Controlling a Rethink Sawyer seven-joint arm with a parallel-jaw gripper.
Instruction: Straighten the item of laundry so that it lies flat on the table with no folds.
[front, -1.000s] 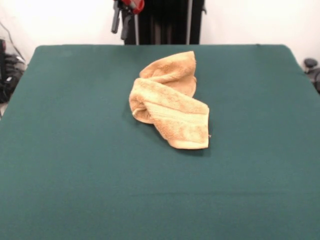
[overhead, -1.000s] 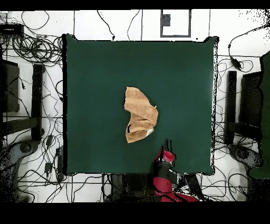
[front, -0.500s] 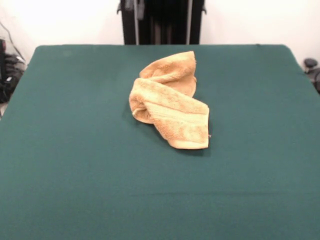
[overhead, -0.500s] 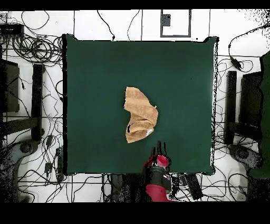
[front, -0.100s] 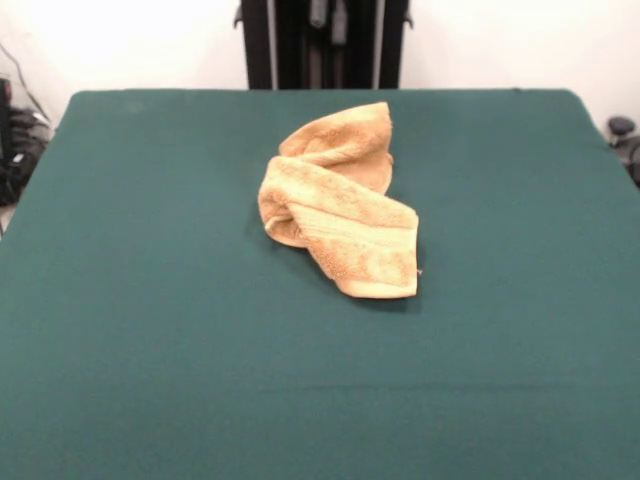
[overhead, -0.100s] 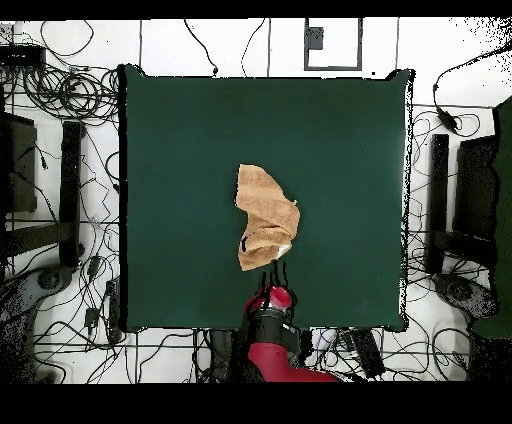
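The item of laundry (front, -0.100s: 340, 215) is a tan-orange terry towel lying crumpled and folded over itself near the middle of the green table (front, -0.100s: 150, 300). From above, the towel (overhead, -0.100s: 265, 215) runs as a twisted strip, with a bit of white at its lower right end. My gripper (overhead, -0.100s: 275, 272) hangs just below that end, over the table (overhead, -0.100s: 180, 150) near its bottom edge. Its two dark fingers stand apart, open and holding nothing. In the front view only the gripper's tips (front, -0.100s: 329, 14) show at the top edge, behind the towel.
Tangled cables (overhead, -0.100s: 70, 90) and dark equipment (overhead, -0.100s: 20, 160) lie on the floor around the table. A dark object (front, -0.100s: 622, 130) sits off the right table edge and black gear (front, -0.100s: 15, 150) off the left edge.
The gripper has slid sideways along the table's robot-side edge, leftward in the overhead view, and now sits close to the towel's end. The towel has not moved.
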